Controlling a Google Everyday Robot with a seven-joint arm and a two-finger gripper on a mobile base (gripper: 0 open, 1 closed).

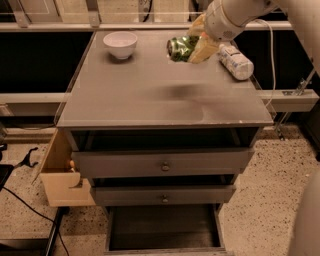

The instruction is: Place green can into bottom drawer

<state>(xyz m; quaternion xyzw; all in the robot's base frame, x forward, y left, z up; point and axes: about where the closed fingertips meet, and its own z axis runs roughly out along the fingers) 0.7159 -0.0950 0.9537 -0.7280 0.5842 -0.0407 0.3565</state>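
Nearest us: bottom drawer point(164, 227) is pulled out, and we see its dark inside and grey side walls. The floor point(260, 185) is speckled terrazzo. A white curve of the robot's body point(306, 220) cuts the lower right corner. At left a light wooden box point(59, 172) sits against the cabinet side, with a black cable point(27, 200) trailing on the floor beside it.

Above the bottom drawer are 2 grey drawers, middle point(210, 194) and top point(210, 161). Each has 1 small round knob and both are slightly ajar.

The cabinet top point(125, 100) is flat, matte grey and square-edged. A soft dark shadow point(182, 92) lies mid-surface, nearer us than the can.

At the far end a white bowl point(120, 44) stands upright near the far-left corner. The gripper point(196, 41) is over the far-right part of the top, its tan fingers point(204, 49) clamped on the green can point(180, 48). The can lies on its side, silver end towards the left, and we read it as held clear of the surface. A clear bottle point(235, 61) lies on its side just right of the gripper, near the right edge. The white arm point(235, 15) comes in from the top right.

Behind the cabinet are a pale horizontal rail point(60, 26) and dark recesses on both sides.
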